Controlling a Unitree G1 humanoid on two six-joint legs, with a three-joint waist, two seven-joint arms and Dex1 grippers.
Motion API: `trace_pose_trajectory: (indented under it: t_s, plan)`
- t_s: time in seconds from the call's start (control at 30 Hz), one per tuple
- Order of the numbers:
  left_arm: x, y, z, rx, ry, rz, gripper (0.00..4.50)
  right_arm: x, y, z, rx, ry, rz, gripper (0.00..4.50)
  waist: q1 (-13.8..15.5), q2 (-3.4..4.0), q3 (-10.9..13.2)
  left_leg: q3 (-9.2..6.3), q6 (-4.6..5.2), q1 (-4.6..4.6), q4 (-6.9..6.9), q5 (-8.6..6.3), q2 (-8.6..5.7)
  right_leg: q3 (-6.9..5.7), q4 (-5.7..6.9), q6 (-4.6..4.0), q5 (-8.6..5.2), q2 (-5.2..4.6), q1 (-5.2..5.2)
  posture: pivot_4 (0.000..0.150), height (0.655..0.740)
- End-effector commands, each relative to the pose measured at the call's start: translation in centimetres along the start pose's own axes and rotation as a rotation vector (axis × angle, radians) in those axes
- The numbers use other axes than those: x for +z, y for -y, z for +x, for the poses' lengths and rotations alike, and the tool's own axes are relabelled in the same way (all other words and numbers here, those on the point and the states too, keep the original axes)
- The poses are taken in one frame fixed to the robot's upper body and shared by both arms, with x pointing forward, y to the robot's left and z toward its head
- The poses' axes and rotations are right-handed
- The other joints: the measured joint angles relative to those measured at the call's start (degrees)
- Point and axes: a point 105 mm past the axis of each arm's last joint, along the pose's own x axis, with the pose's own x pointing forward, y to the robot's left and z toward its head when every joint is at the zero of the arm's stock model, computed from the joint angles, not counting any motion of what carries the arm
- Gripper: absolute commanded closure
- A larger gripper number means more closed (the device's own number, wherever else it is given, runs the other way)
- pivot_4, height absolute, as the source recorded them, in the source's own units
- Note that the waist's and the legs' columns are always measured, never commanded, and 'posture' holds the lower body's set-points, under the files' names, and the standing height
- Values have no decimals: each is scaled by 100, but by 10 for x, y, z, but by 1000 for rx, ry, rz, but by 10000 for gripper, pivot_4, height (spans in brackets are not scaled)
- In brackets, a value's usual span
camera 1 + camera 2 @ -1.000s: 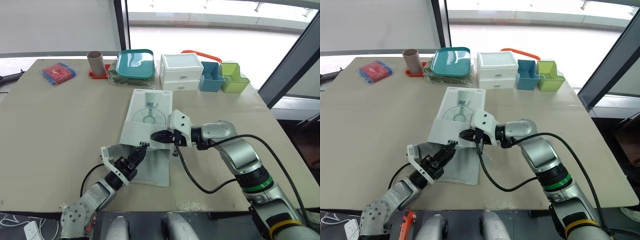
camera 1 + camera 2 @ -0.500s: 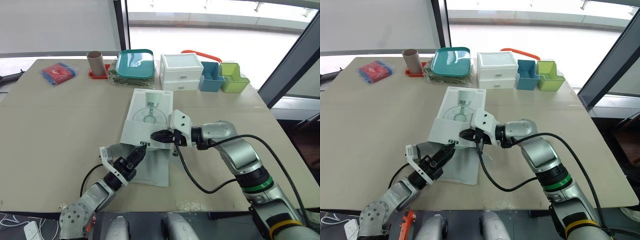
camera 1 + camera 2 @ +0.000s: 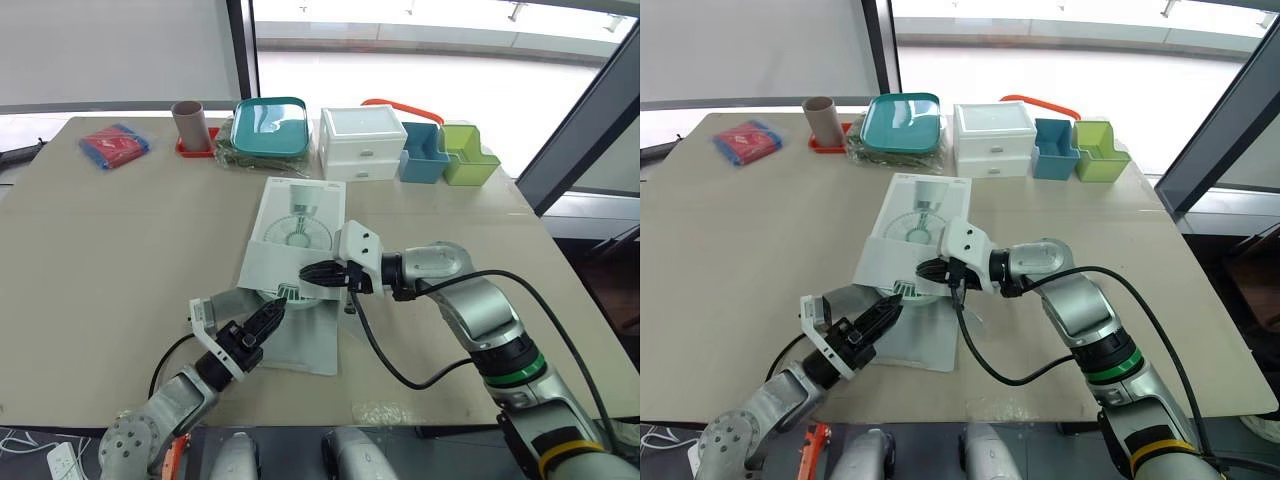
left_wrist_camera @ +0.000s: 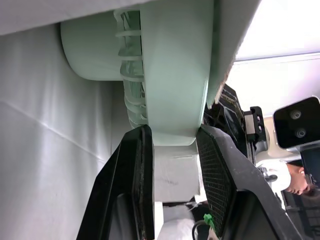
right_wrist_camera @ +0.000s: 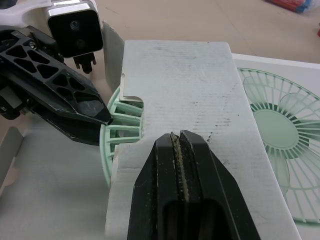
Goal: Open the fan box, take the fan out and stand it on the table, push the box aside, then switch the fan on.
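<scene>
The fan box [image 3: 295, 235] lies flat in the middle of the desk [image 3: 120, 230], printed side up. Its near end is already open, with the flap [image 3: 305, 340] folded down onto the desk toward the robot. From where I stand the pale green fan [image 3: 290, 294] is only partly out: a curve of its grille and rim pokes from the near mouth of the box, and the rest is inside. The left tool [image 3: 272, 312] reaches in from the near left and is grasping the fan. In the left wrist view its two black fingers [image 4: 132, 175] sit on either side of the green rim. The right tool [image 3: 310, 271] comes in from the right with its fingers [image 5: 162, 160] clenched together, holding nothing. Their tips rest on the top panel of the box just behind the opening, which I take to be steadying the box while the other arm pulls. So by my reckoning the opening is done and the taking-out is under way but far from finished. Left to do: draw the fan clear, stand it upright on the desk, push the box aside and switch the fan on. The trays and drawer unit [image 3: 360, 143] along the far edge are well apart from all this.
</scene>
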Motion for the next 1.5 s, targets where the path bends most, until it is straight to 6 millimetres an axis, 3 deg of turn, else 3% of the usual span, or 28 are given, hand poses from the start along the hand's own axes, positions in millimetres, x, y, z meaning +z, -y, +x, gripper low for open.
trace_pose_trajectory:
  t_s: [0.03, 0.53, 1.5]
  plan:
    - [-1, -1, -12, 44, -7, 16, 34428, -2, -3, 2, 5, -12, 1, 45000, 0, 0, 0, 0, 0, 0, -1, 0, 0, 0, -1, 0, 0, 0, 0, 1500, 7400]
    - [-12, 13, -48, 81, -25, -6, 34428, 1, -3, 8, 10, 8, 2, 45000, -26, -1, 1, 4, -2, 0, -10, -1, 5, 1, -8, -9, -6, 1, -4, 1500, 7400]
    - [-29, 18, -83, 110, -95, -36, 34428, 5, -2, 11, 7, 32, -9, 45000, -73, -1, 1, 4, -5, 4, -39, -3, 6, -5, -10, -28, -30, -3, -10, 1500, 7400]
